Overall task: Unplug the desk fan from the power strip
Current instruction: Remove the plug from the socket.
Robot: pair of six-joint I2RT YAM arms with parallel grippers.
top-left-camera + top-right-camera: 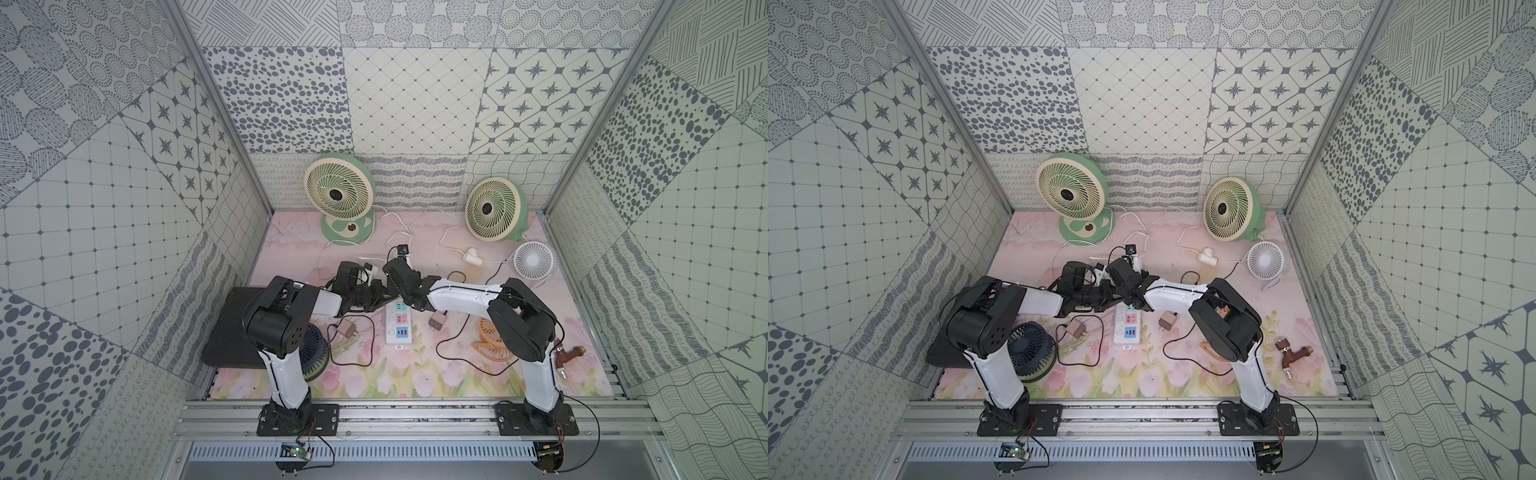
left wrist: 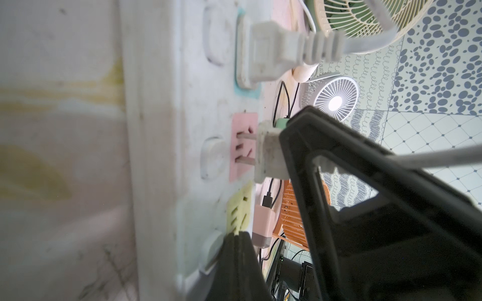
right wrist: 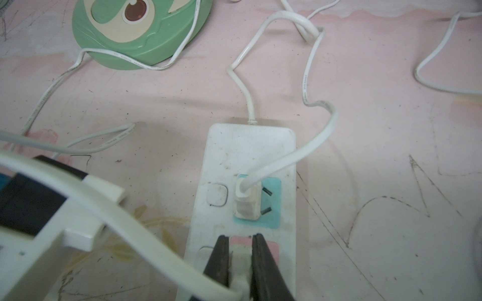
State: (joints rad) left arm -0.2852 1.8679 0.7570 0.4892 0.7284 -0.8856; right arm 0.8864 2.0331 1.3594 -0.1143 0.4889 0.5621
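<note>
**Desk:** Where's the strip sitting?

**Me:** I've got the long white plastic power strip [image 1: 398, 328] lying flat on the pink flowered table mat [image 1: 415, 374], mid-table between my two arms. Its long axis runs from my side toward the back wall. The blue USB panel [image 1: 400, 332] is at the near end and its own cord leaves the far end.

**Desk:** Right side?

**Me:** My right gripper [image 3: 241, 265] is clamped on a small white two-prong plug [image 2: 268, 153] at the pink socket [image 2: 240, 172]. From the left wrist I see bare prongs between plug body and socket face, tips in the slots.

**Desk:** And left?

**Me:** The left gripper [image 2: 236, 250] has its fingers pressed together, tips down at the strip beside the yellow socket [image 2: 238, 208]. Whether they're touching it, I can't tell.

**Desk:** Anything else plugged in?

**Me:** A second white plug [image 3: 246, 200] sits flush in the teal socket [image 3: 271, 208], nearer the far end. A round green-and-cream desk fan [image 1: 338, 193] and its twin [image 1: 494, 208] stand by the back wall. I can't tell which cord is whose.
</note>
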